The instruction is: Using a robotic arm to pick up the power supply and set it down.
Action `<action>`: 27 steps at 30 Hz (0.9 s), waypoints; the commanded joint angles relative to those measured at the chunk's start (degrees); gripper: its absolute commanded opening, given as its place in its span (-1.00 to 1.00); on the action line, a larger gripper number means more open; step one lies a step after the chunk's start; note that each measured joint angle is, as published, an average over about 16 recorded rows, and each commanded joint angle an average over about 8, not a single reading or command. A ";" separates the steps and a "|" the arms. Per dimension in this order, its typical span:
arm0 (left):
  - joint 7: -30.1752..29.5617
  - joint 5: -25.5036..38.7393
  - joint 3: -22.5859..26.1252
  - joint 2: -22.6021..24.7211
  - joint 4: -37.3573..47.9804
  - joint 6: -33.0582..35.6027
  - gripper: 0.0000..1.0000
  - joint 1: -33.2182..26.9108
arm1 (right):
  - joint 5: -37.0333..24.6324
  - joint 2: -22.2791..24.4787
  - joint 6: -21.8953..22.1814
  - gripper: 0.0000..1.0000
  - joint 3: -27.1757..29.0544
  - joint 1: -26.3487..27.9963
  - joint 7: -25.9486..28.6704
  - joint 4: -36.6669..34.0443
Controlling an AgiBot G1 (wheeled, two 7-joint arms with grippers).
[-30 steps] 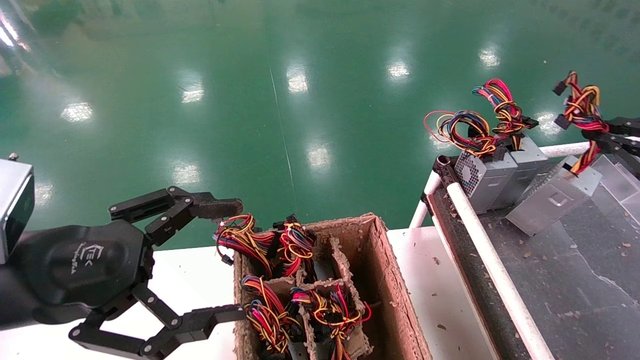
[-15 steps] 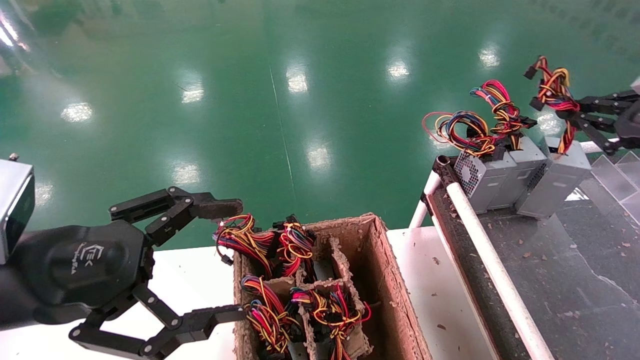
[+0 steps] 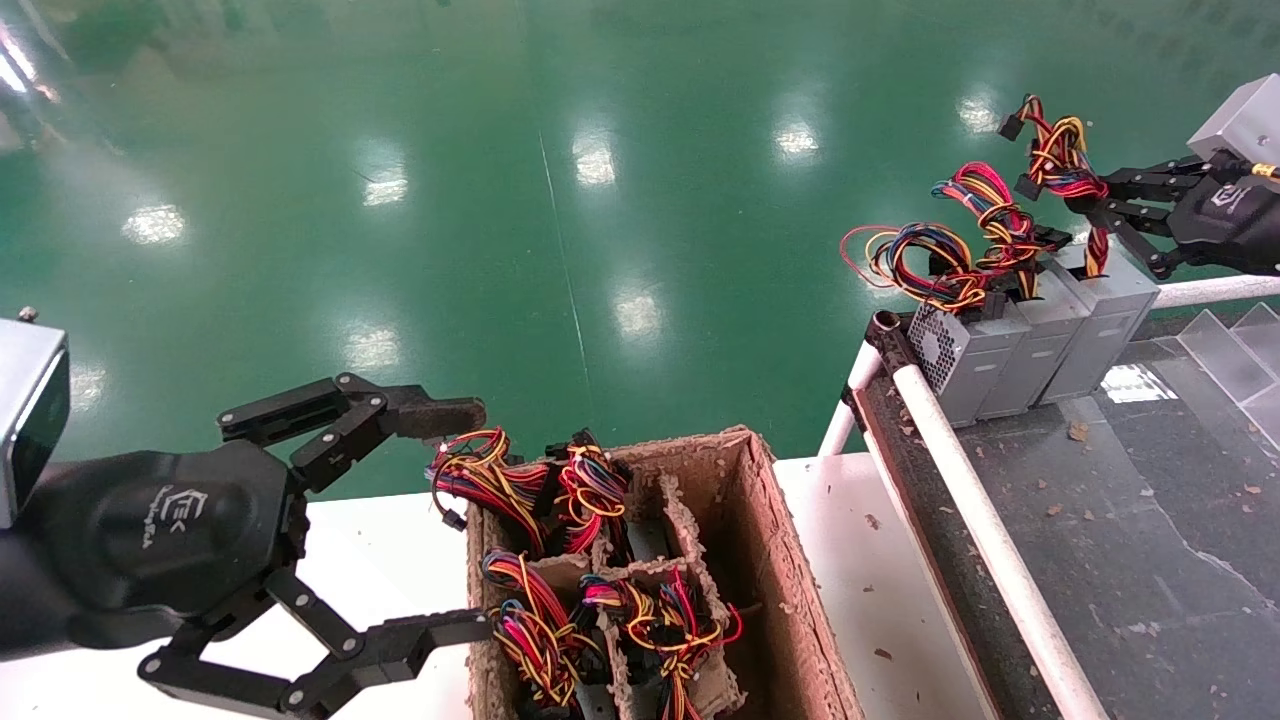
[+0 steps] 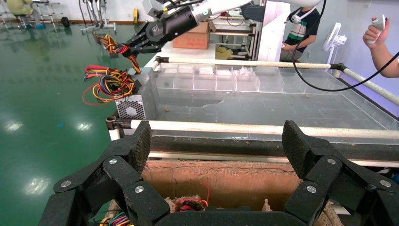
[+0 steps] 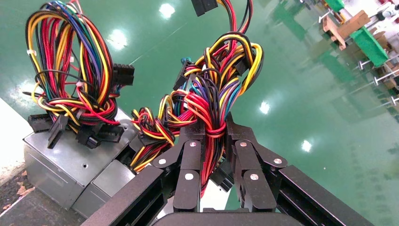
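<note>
My right gripper (image 3: 1092,205) is shut on the red, yellow and black wire bundle (image 5: 211,94) of a grey power supply (image 3: 1105,315). That box stands upright at the far corner of the dark conveyor surface (image 3: 1150,520), pressed against two other power supplies (image 3: 975,360) in a row, its base level with theirs. In the right wrist view the fingers (image 5: 188,155) clamp the bundle on both sides. My left gripper (image 3: 455,520) hangs open beside the cardboard box (image 3: 790,600), with nothing between its fingers.
The cardboard box has dividers, and more power supplies with wire bundles (image 3: 540,500) fill some of its compartments. A white rail (image 3: 985,520) edges the conveyor. Clear plastic trays (image 4: 221,77) lie at its far side. People (image 4: 301,28) stand beyond it. The green floor (image 3: 500,200) lies past the table edge.
My right gripper has moved left and away with the power supply, which went from tilted on the conveyor to upright against the two others. The left arm has not moved.
</note>
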 commanded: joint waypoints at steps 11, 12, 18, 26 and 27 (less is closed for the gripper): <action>0.00 0.00 0.00 0.00 0.00 0.00 1.00 0.00 | -1.30 -0.60 -0.51 1.00 -0.83 2.43 -2.20 -6.13; 0.00 0.00 0.01 0.00 0.00 0.00 1.00 0.00 | -1.53 -0.50 -0.72 1.00 -0.99 2.66 -2.18 -6.49; 0.00 -0.01 0.01 0.00 0.00 0.00 1.00 0.00 | -2.66 0.47 -2.82 1.00 -1.78 4.12 -2.06 -8.03; 0.01 -0.01 0.01 0.00 0.01 -0.01 1.00 0.00 | 0.55 2.93 -7.45 1.00 0.42 6.31 -1.35 -9.37; 0.01 -0.01 0.01 -0.01 0.01 -0.01 1.00 0.00 | 1.17 3.19 -7.95 1.00 0.81 6.39 -1.12 -9.35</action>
